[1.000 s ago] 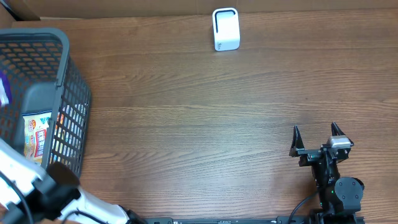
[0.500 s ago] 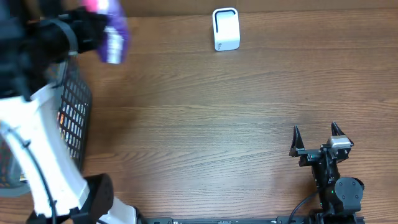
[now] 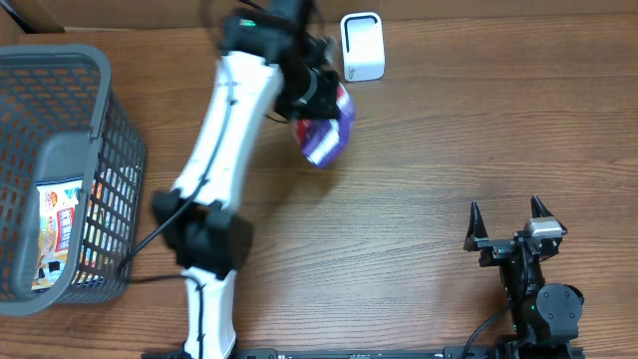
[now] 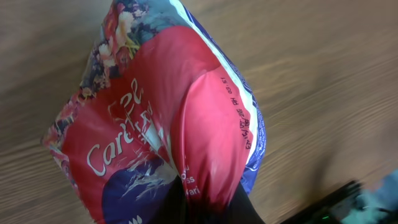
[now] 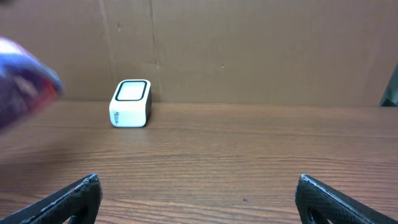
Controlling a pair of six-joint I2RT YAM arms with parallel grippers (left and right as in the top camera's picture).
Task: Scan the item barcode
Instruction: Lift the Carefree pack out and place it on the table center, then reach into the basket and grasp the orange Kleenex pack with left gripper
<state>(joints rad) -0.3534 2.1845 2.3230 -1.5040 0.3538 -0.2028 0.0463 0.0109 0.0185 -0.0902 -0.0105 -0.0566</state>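
The left gripper is clenched on a red and purple plastic bag of panty liners with white lettering. The left wrist view shows its dark fingers pinching the bag's lower edge. The bag hangs near the small white box-shaped barcode scanner, on the robot's side of it and slightly to its left, not touching it. In the right wrist view the bag is a purple blur left of the scanner. The right gripper rests well apart from the scanner, toward the robot and to its right, jaws spread wide with nothing between them. A grey plastic mesh basket holding printed packets stands far left of the scanner on the brown wooden table.
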